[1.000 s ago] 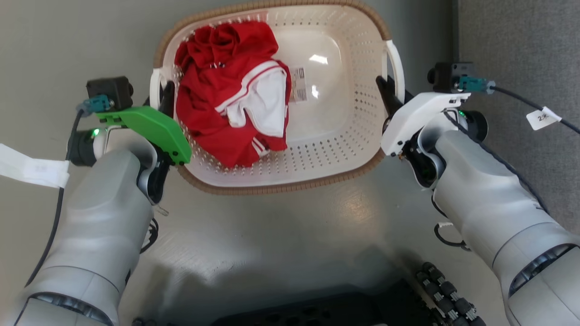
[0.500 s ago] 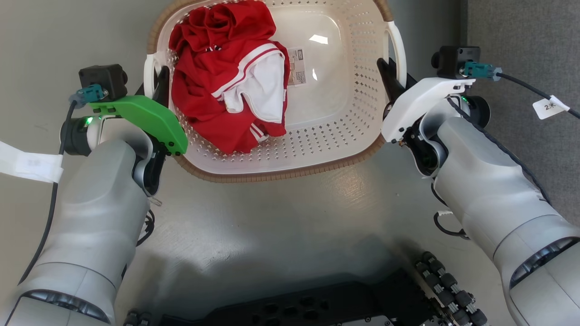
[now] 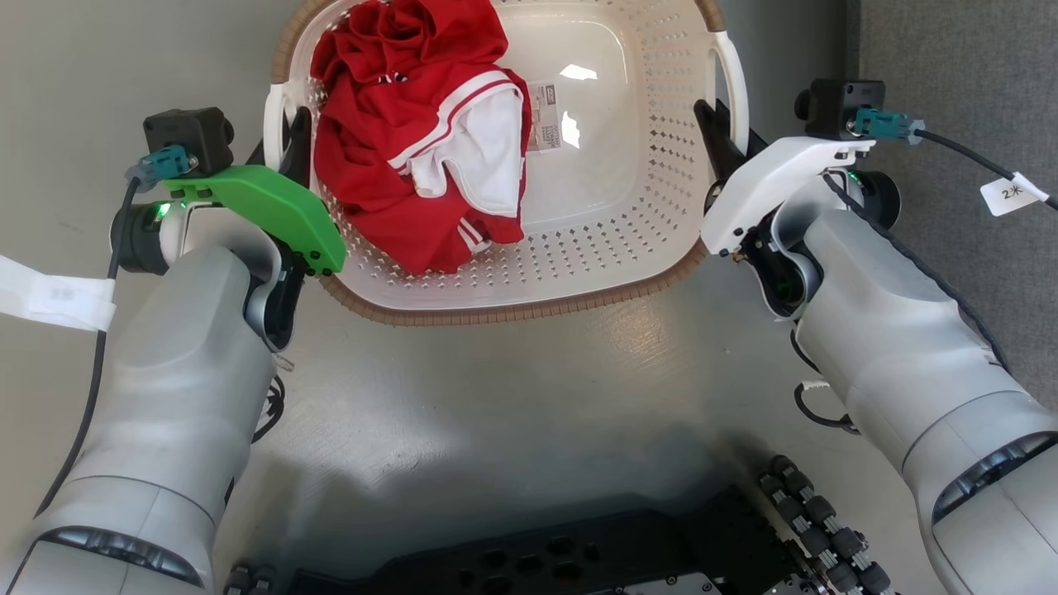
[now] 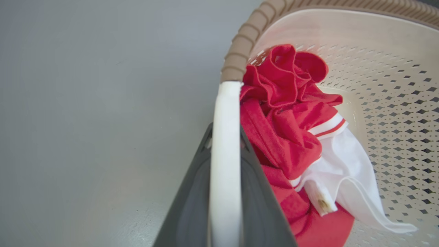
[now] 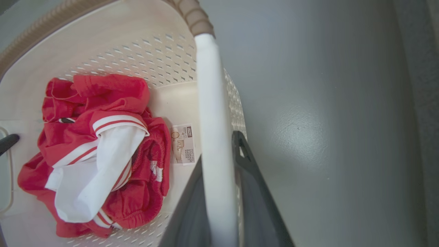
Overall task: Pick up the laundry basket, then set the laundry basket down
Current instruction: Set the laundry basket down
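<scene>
Laundry basket (image 3: 628,207) at 12 o'clock in the head view, gripped at both side handles.

Left gripper (image 3: 291,153) at the basket's 9 o'clock, its dark fingers pinching the white left handle (image 4: 224,154) from both sides. Right gripper (image 3: 717,136) at 3 o'clock, pinching the right handle (image 5: 212,137) the same way. Red-and-white garment (image 3: 413,165) is bunched in the basket's 9 to 11 o'clock part, with the label (image 3: 545,124) just beside it at centre. Grey floor (image 3: 496,397) lies below; whether the basket rests on it or hangs clear is hard to tell.
</scene>
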### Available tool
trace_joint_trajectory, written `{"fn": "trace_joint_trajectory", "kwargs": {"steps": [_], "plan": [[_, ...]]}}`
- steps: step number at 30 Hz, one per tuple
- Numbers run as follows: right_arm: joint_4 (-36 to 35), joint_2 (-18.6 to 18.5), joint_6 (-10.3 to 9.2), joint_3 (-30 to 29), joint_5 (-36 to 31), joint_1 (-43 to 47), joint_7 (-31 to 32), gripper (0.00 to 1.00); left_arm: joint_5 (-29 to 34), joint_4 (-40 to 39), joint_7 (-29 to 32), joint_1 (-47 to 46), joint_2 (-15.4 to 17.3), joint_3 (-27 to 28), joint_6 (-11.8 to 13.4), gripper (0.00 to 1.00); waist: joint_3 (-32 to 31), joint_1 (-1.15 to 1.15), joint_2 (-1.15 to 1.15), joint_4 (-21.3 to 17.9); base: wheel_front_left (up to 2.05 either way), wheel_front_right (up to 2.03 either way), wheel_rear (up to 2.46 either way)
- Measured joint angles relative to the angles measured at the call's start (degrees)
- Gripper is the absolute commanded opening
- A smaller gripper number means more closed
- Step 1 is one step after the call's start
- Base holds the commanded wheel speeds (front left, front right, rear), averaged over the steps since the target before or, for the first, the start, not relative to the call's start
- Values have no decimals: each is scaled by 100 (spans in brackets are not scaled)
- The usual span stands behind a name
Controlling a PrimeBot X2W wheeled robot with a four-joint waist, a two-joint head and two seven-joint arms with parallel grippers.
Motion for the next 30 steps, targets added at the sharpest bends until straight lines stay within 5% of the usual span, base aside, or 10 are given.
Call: {"fn": "trace_joint_trajectory", "kwargs": {"steps": [5, 6, 8, 9, 10, 30], "plan": [[0, 1, 1, -47, -41, 1, 0, 0, 49, 4, 0, -1, -14, 33, 0, 0, 6, 0, 0, 5, 0, 0, 0], [4, 1, 1, -56, -62, 1, 0, 8, 55, 8, 0, -1, -15, 37, -1, 0, 6, 0, 0, 6, 0, 0, 0], [34, 9, 24, -78, -69, 1, -9, 50, 63, 49, -2, -1, -25, 82, -1, 0, 2, 0, 0, 8, 0, 0, 0], [122, 38, 53, -73, -69, 7, -8, 100, 48, 115, -16, -1, -41, 118, -13, 29, -6, 0, 0, 10, 0, 0, 0], [145, 34, 53, -75, -69, 12, -8, 100, 48, 149, -16, 10, -51, 116, -16, 100, -13, 0, 0, 11, 0, 0, 0], [300, 30, 52, -152, -166, 23, -9, 100, 90, 264, -9, 29, -91, 197, -24, 100, -245, 0, 0, 22, 0, 0, 0]]}}
